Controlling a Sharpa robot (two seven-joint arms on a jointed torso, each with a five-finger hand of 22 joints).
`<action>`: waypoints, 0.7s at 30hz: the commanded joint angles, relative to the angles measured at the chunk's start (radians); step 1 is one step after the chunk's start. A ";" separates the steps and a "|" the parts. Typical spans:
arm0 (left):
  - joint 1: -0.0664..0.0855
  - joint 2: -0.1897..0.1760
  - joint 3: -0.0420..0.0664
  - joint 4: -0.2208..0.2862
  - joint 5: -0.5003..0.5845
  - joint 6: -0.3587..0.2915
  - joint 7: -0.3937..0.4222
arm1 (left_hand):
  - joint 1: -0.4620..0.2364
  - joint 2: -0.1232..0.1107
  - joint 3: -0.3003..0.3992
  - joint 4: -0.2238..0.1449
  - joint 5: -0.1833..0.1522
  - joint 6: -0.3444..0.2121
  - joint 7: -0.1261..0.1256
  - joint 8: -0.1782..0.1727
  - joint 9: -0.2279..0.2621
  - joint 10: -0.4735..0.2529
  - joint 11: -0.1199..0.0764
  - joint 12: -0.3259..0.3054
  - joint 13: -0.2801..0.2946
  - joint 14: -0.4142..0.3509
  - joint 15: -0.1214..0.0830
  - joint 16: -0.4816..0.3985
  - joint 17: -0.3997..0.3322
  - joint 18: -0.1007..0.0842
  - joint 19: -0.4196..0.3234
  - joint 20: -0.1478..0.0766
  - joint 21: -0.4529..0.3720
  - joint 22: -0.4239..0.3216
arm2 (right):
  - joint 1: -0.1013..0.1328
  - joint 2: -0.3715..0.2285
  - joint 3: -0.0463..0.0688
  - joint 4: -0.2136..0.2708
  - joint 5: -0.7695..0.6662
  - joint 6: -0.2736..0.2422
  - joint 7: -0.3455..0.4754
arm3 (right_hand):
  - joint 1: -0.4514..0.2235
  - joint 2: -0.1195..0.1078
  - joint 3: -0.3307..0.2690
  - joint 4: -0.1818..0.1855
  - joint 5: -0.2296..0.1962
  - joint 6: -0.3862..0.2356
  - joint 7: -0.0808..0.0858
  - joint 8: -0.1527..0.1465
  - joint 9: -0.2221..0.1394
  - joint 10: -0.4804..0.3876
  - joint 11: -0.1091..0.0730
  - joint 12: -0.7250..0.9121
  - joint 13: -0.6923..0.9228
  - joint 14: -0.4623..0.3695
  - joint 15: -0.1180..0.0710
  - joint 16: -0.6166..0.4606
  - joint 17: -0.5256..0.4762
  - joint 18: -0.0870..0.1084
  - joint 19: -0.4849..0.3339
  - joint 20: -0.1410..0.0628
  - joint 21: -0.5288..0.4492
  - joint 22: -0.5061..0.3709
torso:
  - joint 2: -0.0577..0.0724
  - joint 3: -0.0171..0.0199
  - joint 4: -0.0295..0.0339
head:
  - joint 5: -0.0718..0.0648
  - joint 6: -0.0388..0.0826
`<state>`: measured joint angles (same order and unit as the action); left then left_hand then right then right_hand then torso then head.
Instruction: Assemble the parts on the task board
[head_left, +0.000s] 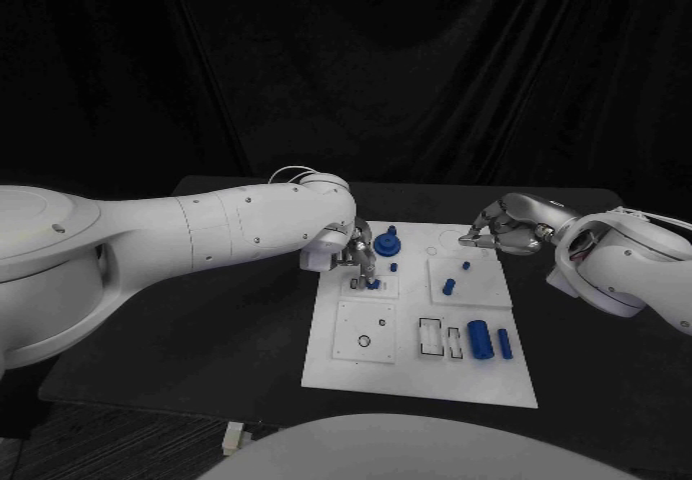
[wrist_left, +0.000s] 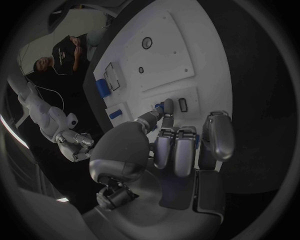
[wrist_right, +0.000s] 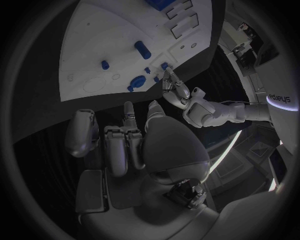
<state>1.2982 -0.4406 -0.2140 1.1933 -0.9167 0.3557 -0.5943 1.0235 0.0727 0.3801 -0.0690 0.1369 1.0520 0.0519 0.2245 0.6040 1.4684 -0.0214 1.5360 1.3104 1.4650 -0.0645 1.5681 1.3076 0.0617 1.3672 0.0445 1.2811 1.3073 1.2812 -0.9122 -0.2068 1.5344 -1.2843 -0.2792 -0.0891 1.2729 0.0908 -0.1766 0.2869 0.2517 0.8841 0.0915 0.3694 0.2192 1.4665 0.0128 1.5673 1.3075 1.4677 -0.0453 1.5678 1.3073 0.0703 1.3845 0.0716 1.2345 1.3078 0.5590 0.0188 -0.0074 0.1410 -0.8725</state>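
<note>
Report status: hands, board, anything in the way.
Left hand fingertips down on a small blue part on the task board. Right hand hovers by board's far right corner, holding nothing. No obstruction seen.

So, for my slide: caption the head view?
Left hand touches a blue part on the task board; right hand hovers nearby.

board: the task board (head_left: 418, 385) lies mid-table in front of me
my left hand (head_left: 356, 255): over the board's left part, fingertips down on a small part (head_left: 372, 284)
knobbed part (head_left: 387, 243): stands on the board just right of my left hand
my right hand (head_left: 508, 228): at the board's far right corner
two small parts (head_left: 449, 286): right of the board's middle
two cylinders (head_left: 479, 340): side by side at the board's near right
</note>
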 joint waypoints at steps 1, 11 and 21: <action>-0.002 -0.013 0.001 0.023 0.003 -0.016 0.021 | -0.029 -0.008 -0.021 0.030 -0.005 -0.008 0.002 -0.004 -0.002 0.082 0.000 -0.005 0.229 0.106 -0.003 0.003 0.263 0.013 -0.007 0.001 -0.006 0.059 | -0.002 -0.004 0.001 0.009 -0.002 -0.002 -0.011 | 0.017 -0.001 -0.004 -0.001 0.007 -0.002 0.005 -0.007 0.001 0.104 0.001 0.004 0.263 0.103 0.004 0.003 0.263 0.010 -0.005 -0.001 -0.006 0.154 | 0.000 0.0002 0.0000 | 0.000 0.000; 0.024 -0.118 0.001 0.158 0.003 -0.058 0.036 | -0.015 -0.017 -0.121 0.108 -0.022 -0.079 -0.009 0.147 0.181 0.096 -0.012 0.022 0.250 0.106 -0.009 0.003 0.263 0.011 0.009 -0.006 -0.003 0.079 | -0.002 -0.008 0.001 0.083 -0.088 -0.116 -0.017 | 0.147 -0.046 -0.001 -0.050 0.119 0.002 0.003 -0.017 0.002 0.104 -0.004 0.004 0.263 0.103 -0.003 0.003 0.263 -0.019 0.074 -0.008 0.118 0.196 | 0.000 -0.0008 0.0003 | -0.006 0.000; 0.063 -0.251 0.002 0.270 0.065 -0.082 0.091 | 0.096 -0.023 -0.139 0.107 0.001 -0.178 -0.026 0.313 0.401 0.102 -0.021 0.035 0.260 0.106 -0.020 0.003 0.263 0.008 0.017 -0.015 0.004 0.104 | -0.026 0.063 0.001 0.150 -0.271 -0.123 -0.187 | 0.150 -0.066 -0.018 -0.046 0.158 -0.035 0.016 -0.048 -0.009 0.104 0.008 0.004 0.263 0.103 0.004 0.003 0.263 -0.040 0.126 -0.005 0.213 0.223 | -0.001 -0.0010 -0.0013 | -0.017 0.000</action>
<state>1.3576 -0.6868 -0.2130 1.4545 -0.9041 0.2971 -0.5579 1.1098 0.0490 0.2383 0.0449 0.1341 0.8806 0.0264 0.5346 1.0001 1.4650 -0.0354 1.5676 1.3104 1.4666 -0.0811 1.5681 1.3074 0.0617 1.3783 0.0335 1.2813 1.3073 1.2616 -0.8549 -0.2056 1.6802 -1.4598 -0.3856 -0.1697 1.4213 0.0348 -0.1876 0.2400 0.4064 0.8538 0.1078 0.3248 0.2115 1.4646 0.0148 1.5726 1.3097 1.4675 -0.0448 1.5677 1.3073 0.0384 1.4616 0.0627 1.4443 1.3076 0.5584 0.0171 -0.0075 0.1274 -0.8725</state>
